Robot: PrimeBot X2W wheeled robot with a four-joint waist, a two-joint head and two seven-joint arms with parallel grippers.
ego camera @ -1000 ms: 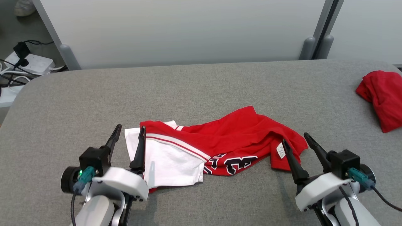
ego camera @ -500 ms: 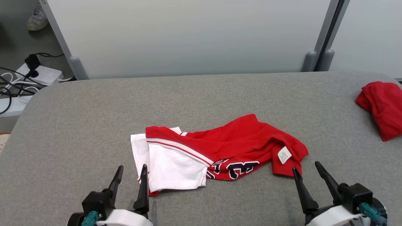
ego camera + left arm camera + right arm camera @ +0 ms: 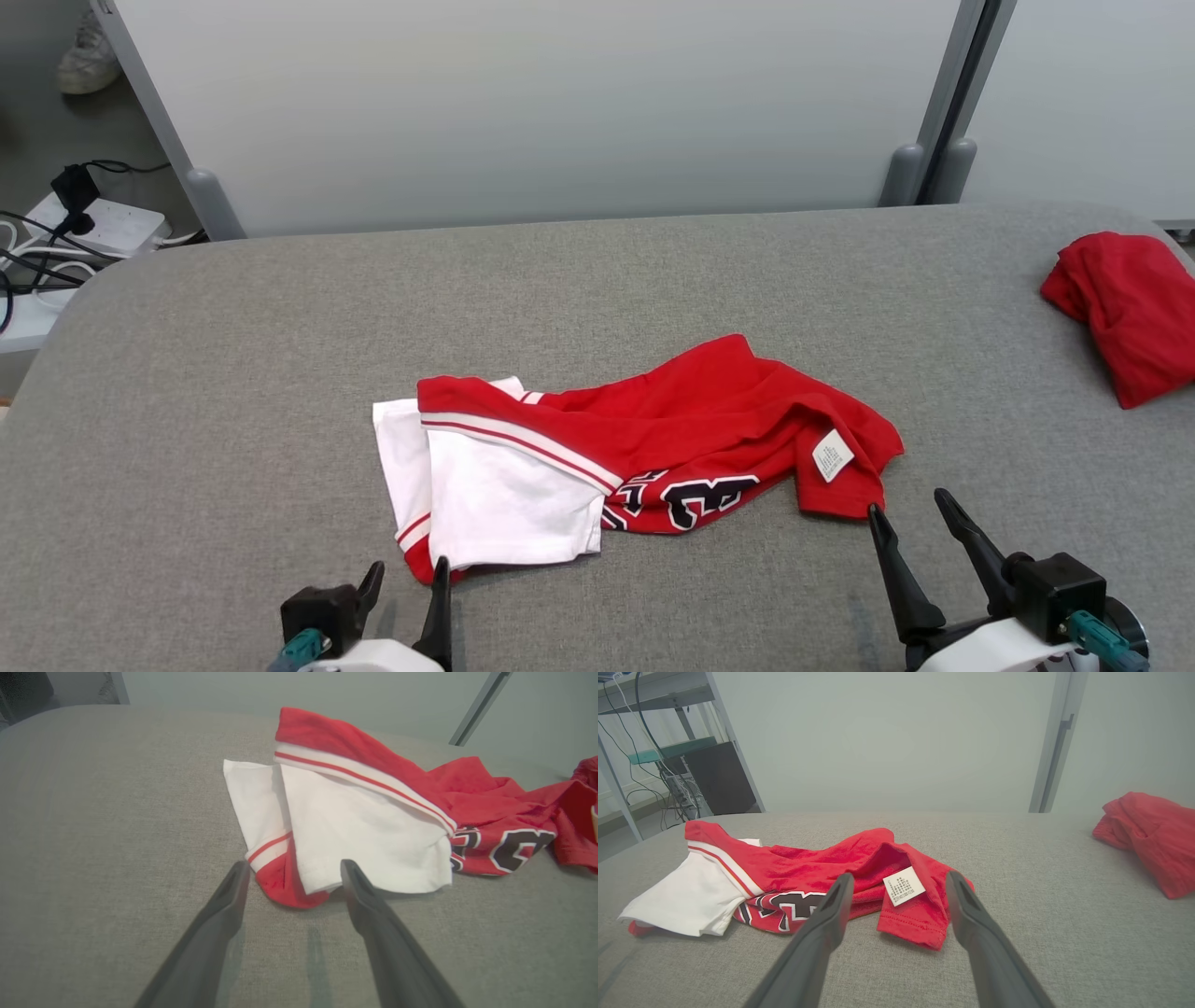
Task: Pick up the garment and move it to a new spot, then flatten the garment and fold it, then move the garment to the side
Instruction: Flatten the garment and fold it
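The garment (image 3: 653, 439) is a red and white jersey with dark numerals, lying crumpled in the middle of the grey table (image 3: 233, 373). Its white part (image 3: 355, 826) points left, and a white label (image 3: 903, 885) shows at its red right end. My left gripper (image 3: 407, 569) stands open at the bottom of the head view, its fingertips just short of the jersey's near white-and-red corner (image 3: 285, 891). My right gripper (image 3: 908, 511) is open too, its tips just below the jersey's red right corner (image 3: 920, 924). Neither holds anything.
A second bunched red cloth (image 3: 1120, 308) lies at the table's right edge. Pale partition panels (image 3: 560, 103) stand behind the table. Power strips and cables (image 3: 65, 233) lie on the floor at the far left. Bare grey surface surrounds the jersey on all sides.
Both grippers have drawn back toward me off the jersey's two ends, staying open. The head view has also shifted. The jersey lies as it did.
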